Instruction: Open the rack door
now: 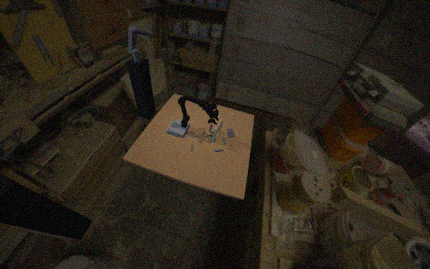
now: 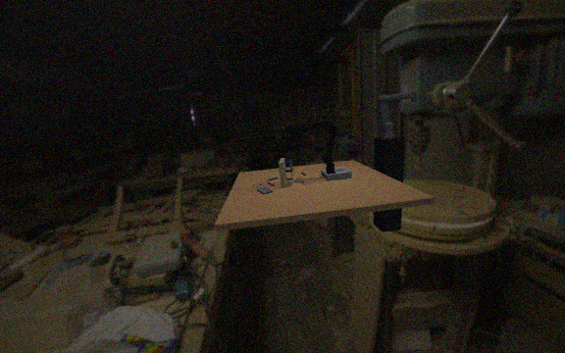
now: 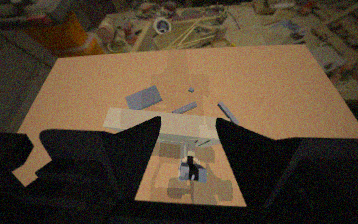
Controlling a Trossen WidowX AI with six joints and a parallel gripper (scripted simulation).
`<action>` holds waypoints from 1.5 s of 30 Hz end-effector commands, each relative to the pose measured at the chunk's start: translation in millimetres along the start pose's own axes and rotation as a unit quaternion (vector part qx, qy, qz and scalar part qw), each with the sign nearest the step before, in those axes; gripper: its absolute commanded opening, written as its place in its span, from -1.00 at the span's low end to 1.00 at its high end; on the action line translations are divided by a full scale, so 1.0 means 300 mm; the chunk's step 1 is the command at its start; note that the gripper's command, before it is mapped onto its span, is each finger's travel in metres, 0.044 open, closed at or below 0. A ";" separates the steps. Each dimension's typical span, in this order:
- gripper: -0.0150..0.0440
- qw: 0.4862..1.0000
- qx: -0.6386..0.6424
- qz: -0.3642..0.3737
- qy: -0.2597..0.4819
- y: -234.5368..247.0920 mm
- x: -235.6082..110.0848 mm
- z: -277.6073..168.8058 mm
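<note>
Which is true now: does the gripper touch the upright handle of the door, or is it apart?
Apart: the wrist view shows table surface between the open gripper's fingers and the handle.

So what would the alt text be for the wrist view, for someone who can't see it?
Two black jaws, spread apart, reach over a tan wooden table, with an upright pale panel and a small grey-and-black handle-like part between or beyond them. Farther back lie a flat grey rectangular plate and smaller grey pieces.
</note>
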State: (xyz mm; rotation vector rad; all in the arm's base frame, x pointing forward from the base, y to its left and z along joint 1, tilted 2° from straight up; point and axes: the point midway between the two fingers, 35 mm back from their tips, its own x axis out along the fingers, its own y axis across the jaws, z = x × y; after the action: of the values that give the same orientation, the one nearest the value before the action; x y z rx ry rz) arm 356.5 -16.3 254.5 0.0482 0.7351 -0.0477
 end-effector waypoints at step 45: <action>0.51 0.928 0.033 -0.016 0.371 -0.036 0.013 -0.183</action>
State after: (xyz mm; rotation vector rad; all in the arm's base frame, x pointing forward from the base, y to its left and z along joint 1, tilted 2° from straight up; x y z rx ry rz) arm 321.5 -24.5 218.1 0.1164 1.4847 -0.0877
